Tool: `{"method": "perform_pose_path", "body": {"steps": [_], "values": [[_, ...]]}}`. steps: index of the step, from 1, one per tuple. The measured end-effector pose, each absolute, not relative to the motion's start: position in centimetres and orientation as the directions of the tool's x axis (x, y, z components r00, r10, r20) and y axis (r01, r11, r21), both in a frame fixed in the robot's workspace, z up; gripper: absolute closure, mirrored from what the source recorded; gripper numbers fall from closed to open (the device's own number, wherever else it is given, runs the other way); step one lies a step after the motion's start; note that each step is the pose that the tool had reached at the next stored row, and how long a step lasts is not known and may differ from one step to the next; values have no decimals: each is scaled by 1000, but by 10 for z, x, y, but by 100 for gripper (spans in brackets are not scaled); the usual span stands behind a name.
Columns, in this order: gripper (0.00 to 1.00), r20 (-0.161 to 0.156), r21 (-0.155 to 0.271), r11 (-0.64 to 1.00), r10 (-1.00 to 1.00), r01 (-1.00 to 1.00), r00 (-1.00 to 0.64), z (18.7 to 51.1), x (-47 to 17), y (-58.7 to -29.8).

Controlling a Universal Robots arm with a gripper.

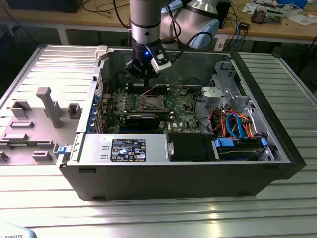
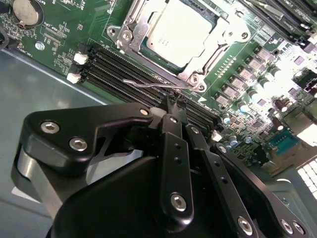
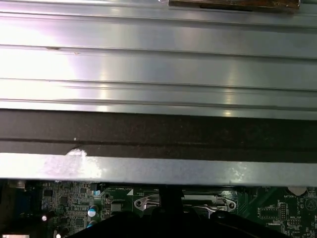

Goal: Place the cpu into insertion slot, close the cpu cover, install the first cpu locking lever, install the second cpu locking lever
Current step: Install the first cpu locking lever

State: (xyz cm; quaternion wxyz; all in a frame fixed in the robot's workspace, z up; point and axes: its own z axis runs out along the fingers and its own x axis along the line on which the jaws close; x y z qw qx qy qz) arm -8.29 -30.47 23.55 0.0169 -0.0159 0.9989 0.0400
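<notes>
Pressing on a locking lever is the step in hand, as I read it: the cpu (image 2: 183,29) is seated in the insertion slot (image 1: 150,102), silvery top showing through the window of the cpu cover (image 2: 225,42), which lies flat over it. In the exterior view my gripper (image 1: 143,78) hangs at 11 o'clock of the socket, inside the open computer case (image 1: 277,148), with the graphics card (image 1: 143,119) at 6 o'clock of the socket. In the second wrist view my fingers (image 2: 174,148) are drawn together with no gap between them, forming one narrow tip. That tip sits beside the middle of the thin wire lever (image 2: 148,84), which rises from the socket's corner and reaches out over the memory slots (image 2: 119,69). I cannot tell whether the wire is pinched or only touched from above. The lever looks well raised off the board, so I judge it not yet hooked. Notes for doing this well: set the tip on the wire's end, where leverage is best. Push down and then sideways so the wire goes under its catch, not straight down. Stay clear of the memory slot latches just beside. A thin round wire can slip off a closed tip, so load slowly. I cannot tell whether the other lever is latched.
</notes>
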Motion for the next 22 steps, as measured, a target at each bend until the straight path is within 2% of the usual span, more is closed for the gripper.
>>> {"method": "perform_pose_path", "body": {"steps": [22], "values": [[89, -35, 78, 997, -27, -29, -999, 232, -73, -304]]}}
